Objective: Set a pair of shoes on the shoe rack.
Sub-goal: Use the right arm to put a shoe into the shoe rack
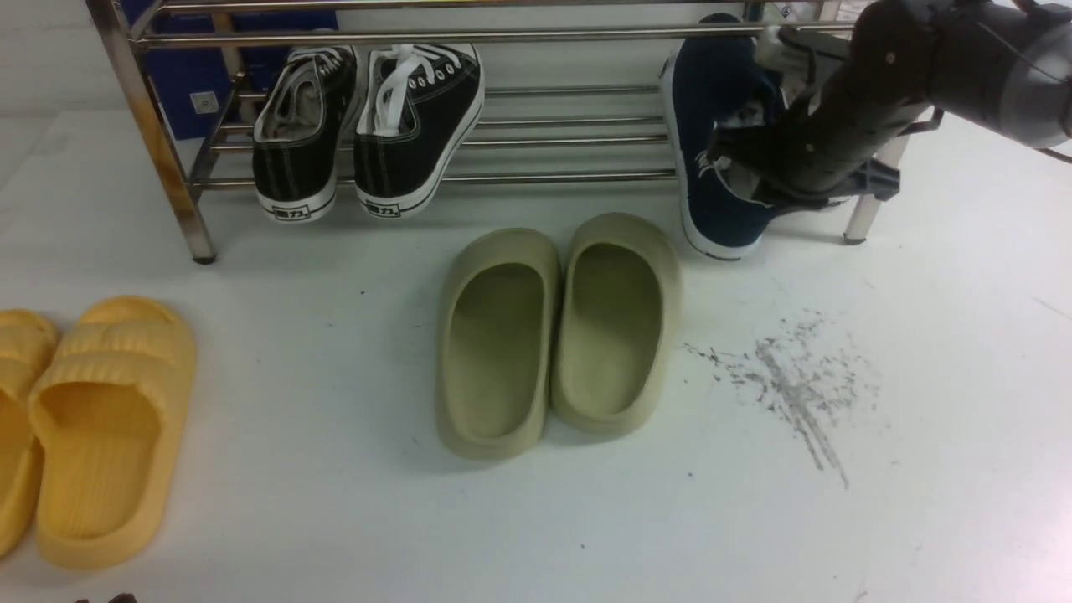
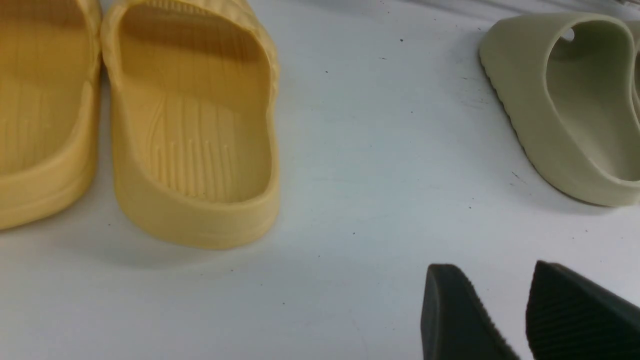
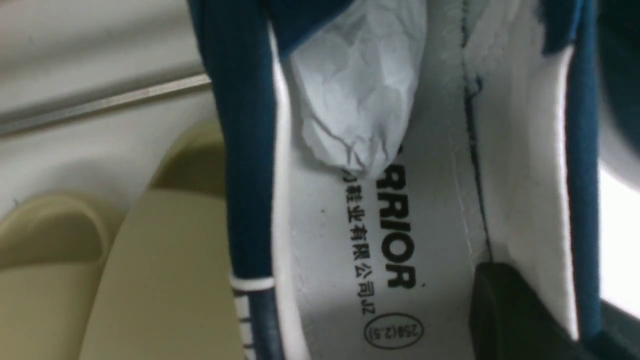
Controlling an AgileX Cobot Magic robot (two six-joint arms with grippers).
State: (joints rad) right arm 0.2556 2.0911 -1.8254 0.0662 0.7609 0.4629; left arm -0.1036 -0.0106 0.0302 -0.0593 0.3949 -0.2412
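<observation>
sneakers 2 | olive slides 2 | yellow slides 2 | navy shoes 2 | rack 1

- Black-and-grey right arm slants down from the upper right; the right gripper is clamped on the side wall of a navy-blue canvas slip-on shoe.
- Left gripper hangs low, its black ribbed fingers spread apart.

You have a pair of black sneakers with white laces at the far left, side by side, toes tilted up. Mid-floor, two olive slides lie touching. Two yellow slides sit at the near left. Dark scuff marks lie right of the olive pair.
</observation>
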